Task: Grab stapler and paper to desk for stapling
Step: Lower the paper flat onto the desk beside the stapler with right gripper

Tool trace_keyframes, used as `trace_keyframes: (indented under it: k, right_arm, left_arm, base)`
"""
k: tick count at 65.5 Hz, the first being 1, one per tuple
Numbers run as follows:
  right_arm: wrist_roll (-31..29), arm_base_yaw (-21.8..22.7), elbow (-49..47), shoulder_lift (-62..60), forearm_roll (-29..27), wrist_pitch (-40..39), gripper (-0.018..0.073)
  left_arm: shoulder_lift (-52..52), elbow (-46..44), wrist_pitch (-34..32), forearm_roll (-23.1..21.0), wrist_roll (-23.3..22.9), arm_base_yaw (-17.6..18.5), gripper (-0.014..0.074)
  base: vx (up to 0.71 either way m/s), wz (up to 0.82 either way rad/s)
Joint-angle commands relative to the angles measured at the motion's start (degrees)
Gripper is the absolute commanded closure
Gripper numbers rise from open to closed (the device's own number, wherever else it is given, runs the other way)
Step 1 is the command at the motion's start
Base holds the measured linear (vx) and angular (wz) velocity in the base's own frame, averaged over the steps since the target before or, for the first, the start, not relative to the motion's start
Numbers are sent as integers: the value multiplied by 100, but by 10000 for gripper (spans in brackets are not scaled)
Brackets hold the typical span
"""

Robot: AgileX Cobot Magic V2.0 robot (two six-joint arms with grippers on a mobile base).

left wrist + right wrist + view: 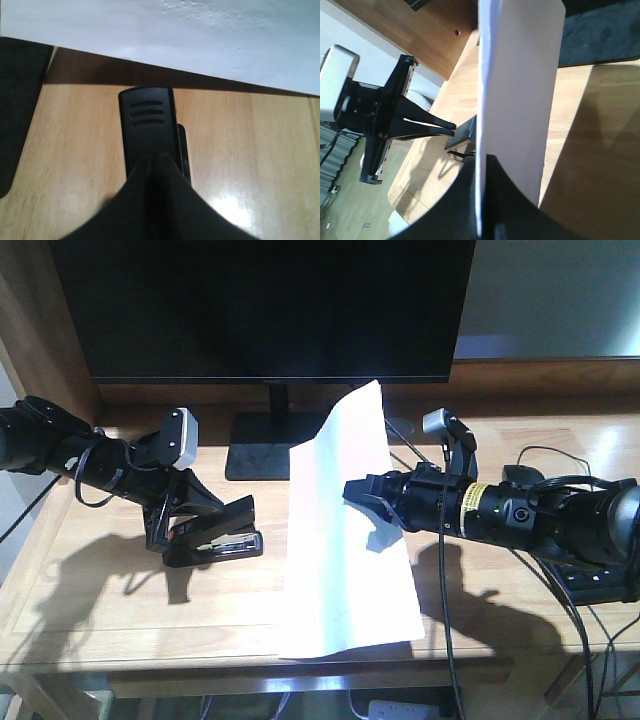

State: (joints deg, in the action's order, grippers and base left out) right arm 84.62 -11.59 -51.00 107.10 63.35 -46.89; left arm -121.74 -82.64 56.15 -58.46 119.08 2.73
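**A:** What's underneath it all?

**B:** A sunlit light-wood worktop (120,590) with a pale wall behind. A black monitor (270,300) stands beyond both sets of jaws.

**A:** And the paper?

**B:** The paper (340,540) lies between them. The right jaws are closed on the edge nearest them. That lifts the far end while the end below them hangs clear of the wood, probably to offer an edge for stapling.

**A:** The stapler?

**B:** The stapler (215,540) appears to be held just above the worktop. Its rear is pinched in the closed left jaws, and its nose points at the sheet just ahead, seemingly lining up.
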Motion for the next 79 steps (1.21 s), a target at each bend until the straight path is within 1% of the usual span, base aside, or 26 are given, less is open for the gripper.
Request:
trace_keyframes:
  k: [1,7,12,21,28,42,53,58,65,79]
  right_arm:
    - [-77,-7,-151,-222,-107,-424,564]
    - [-83,-91,-151,-222,-82,-428,564]
    - [-83,-260,-151,-217,-58,-292,564]
    - [-314,-603,-198,-217,-64,174,564]
    - [-359,-735,-260,-217,-132,443,564]
    - [-344,-735,-268,-217,-379,248,564]
    - [-368,-735,-268,-217,-384,566,564]
    - [-368,-735,-268,-147,-397,585,564]
    - [-368,-735,-268,72,-459,431,564]
    - [-368,-735,-268,433,-553,-167,564]
  left_arm:
    - [326,-149,165,-267,-55,14,603]
    - [326,-149,165,-267,-55,14,603]
    - [326,-149,165,-267,-55,14,603]
    - [326,-149,165,-267,-55,14,603]
    - [326,-149,165,-267,-55,14,603]
    - [326,-149,165,-267,-55,14,603]
    - [326,-149,165,-267,-55,14,603]
    - [326,-149,165,-267,-55,14,603]
    - [326,-149,165,-267,-55,14,603]
    - [326,-149,165,-267,-55,14,603]
  base:
    - [0,0]
    - [0,0]
    - [0,0]
    - [0,0]
    - [0,0]
    - [0,0]
    - [0,0]
    - [0,0]
    - [0,0]
    - [0,0]
